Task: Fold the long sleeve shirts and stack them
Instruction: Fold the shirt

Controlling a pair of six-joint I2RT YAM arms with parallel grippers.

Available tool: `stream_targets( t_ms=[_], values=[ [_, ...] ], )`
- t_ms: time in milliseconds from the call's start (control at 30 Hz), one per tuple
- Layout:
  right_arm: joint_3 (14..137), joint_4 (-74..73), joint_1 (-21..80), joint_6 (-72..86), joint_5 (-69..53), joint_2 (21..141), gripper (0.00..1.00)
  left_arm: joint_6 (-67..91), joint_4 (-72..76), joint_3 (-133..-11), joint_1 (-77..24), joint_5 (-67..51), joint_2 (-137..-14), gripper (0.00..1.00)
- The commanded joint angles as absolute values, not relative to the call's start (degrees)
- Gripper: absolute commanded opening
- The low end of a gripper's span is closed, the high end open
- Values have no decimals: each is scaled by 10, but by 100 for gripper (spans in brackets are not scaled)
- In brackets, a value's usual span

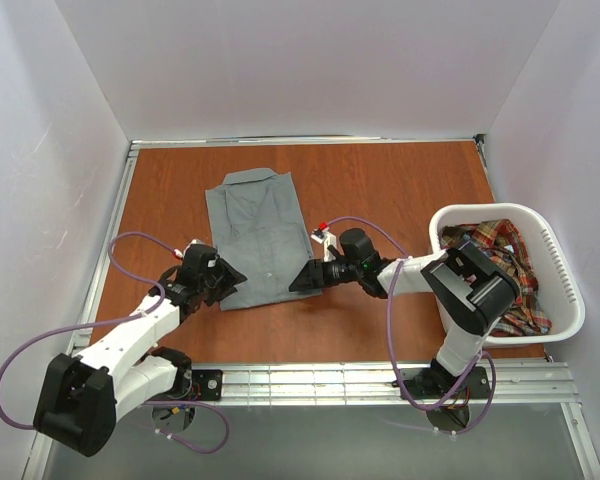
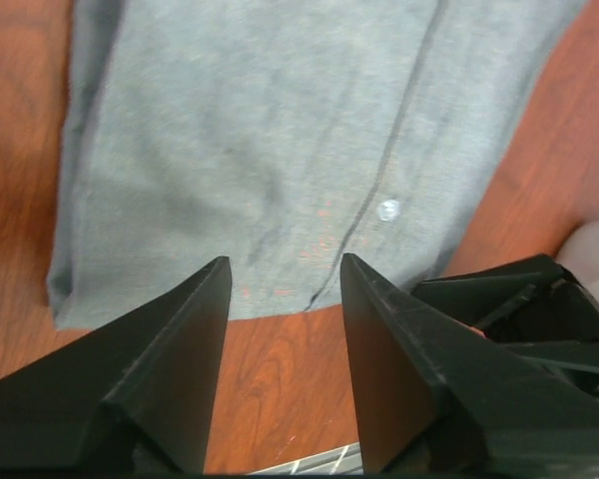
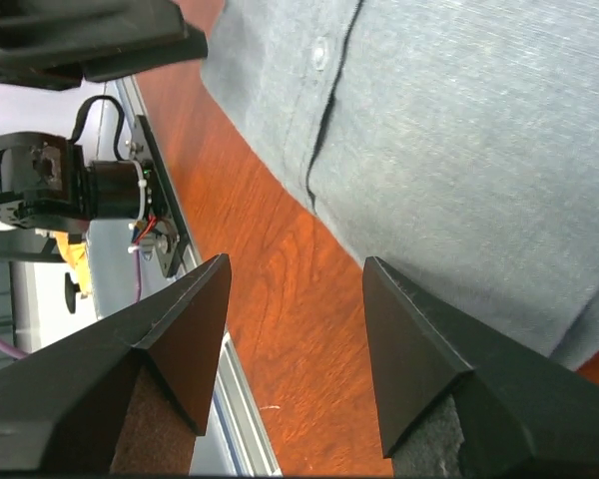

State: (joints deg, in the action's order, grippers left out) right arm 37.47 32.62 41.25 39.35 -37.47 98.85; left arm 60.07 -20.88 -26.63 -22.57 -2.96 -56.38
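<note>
A grey long sleeve shirt lies folded in a tall rectangle on the wooden table, collar at the far end. My left gripper is at its near left corner. My right gripper is at its near right corner. In the left wrist view the left gripper is open over the grey shirt, with the shirt's hem just behind the fingertips. In the right wrist view the right gripper is open over bare wood beside the grey shirt. A plaid shirt lies crumpled in the basket.
The white slotted laundry basket stands at the table's right edge. A metal rail runs along the near edge, with purple cables looping from both arms. White walls enclose the table on three sides.
</note>
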Motion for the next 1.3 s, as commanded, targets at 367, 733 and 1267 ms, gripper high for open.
stream_targets(
  t_ms=[367,733,1267],
  values=[
    [336,260,359,361,-286,963,49,631,-343,-276,-220,68,-604,43],
    [604,163,356,307,-287,1028,50,492,-251,-462,-191,123,-749,53],
    [725,169,296,308,-254,1225,50,447,-168,-564,-113,121,-983,49]
  ],
)
